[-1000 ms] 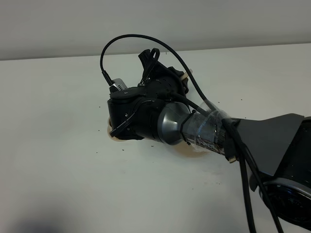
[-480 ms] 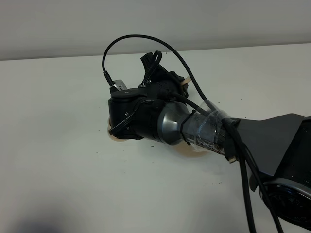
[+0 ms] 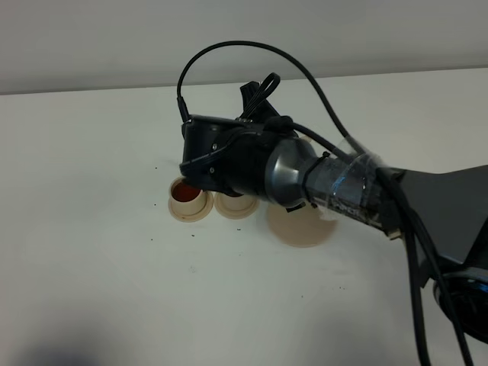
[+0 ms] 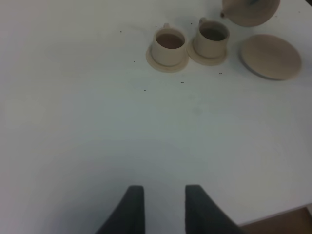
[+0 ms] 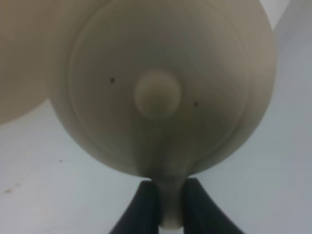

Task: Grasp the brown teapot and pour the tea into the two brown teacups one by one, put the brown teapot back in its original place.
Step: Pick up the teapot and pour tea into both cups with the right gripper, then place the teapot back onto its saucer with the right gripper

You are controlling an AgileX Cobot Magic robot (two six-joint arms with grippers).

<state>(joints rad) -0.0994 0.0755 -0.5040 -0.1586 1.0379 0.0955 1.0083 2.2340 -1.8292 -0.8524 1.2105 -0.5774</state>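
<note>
The left end effector (image 4: 165, 207) hovers with fingers apart over the bare white worktop (image 4: 97, 122), while beyond it the right end effector (image 5: 165, 204) clamps the brown teapot (image 5: 161, 83) handle above the two teacups (image 4: 168, 46) and empty saucer (image 4: 271, 56).

Your right arm: reaches across the middle, wrist rolled; right claw (image 5: 165, 202) pinched on a handle. Your left claw (image 4: 165, 207): jaws spread, holding nothing, raised.
</note>
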